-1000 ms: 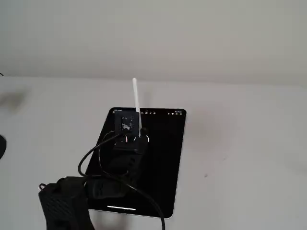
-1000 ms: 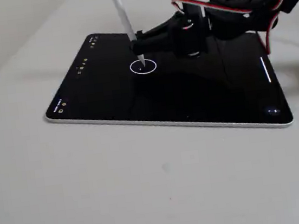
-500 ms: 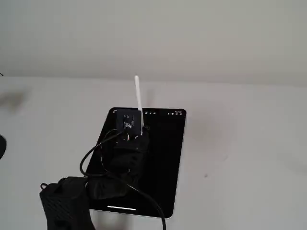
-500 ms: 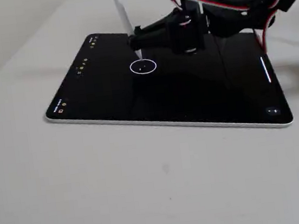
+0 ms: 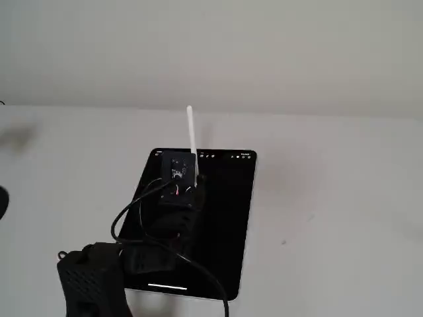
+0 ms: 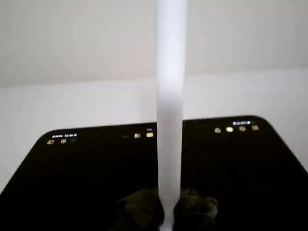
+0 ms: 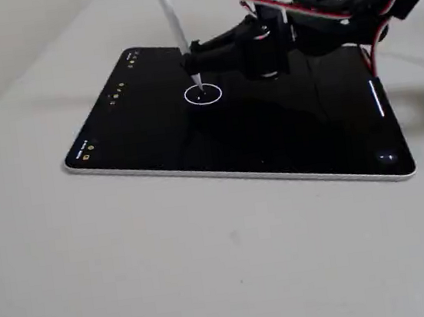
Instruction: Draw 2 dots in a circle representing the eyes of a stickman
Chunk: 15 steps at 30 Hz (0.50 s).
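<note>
A black tablet (image 7: 156,146) lies flat on the table, also seen in a fixed view (image 5: 231,218) and in the wrist view (image 6: 72,183). On its screen is the circle (image 7: 214,96), a thin white ring. Inside the ring I make out one faint speck by the pen tip; the dots are too small to tell apart. My gripper (image 7: 193,56) is shut on a white stylus (image 7: 171,16), which leans with its tip at the ring's far edge. I cannot tell whether the tip touches the glass. The stylus (image 6: 170,96) fills the middle of the wrist view, and the arm hides the circle in a fixed view.
Small yellow icons (image 7: 116,93) run along the tablet's left edge and a white bar (image 7: 376,98) glows near its right edge. The arm's black body and cables (image 5: 139,251) hang over the tablet's near half. Bare pale tabletop (image 7: 233,264) surrounds the tablet.
The stylus tip rose off the ring's middle and shifted slightly toward the far edge, then came back down a little. The gripper stayed shut on the stylus.
</note>
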{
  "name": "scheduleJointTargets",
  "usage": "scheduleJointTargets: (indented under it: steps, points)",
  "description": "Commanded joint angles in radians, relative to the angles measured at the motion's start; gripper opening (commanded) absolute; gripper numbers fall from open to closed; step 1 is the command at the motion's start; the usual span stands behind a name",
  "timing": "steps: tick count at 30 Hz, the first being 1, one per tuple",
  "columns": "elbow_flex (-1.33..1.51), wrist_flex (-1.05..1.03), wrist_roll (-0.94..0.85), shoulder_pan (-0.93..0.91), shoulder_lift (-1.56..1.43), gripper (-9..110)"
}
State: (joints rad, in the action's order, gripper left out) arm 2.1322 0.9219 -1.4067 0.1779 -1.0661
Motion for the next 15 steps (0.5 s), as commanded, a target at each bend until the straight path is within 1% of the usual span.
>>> scheduleJointTargets:
  steps: [1,15]
  points:
    - [-0.064,0.025,0.005,-0.021,-0.002,0]
    - [-0.041,0.009,-0.018,-0.014,0.003,0]
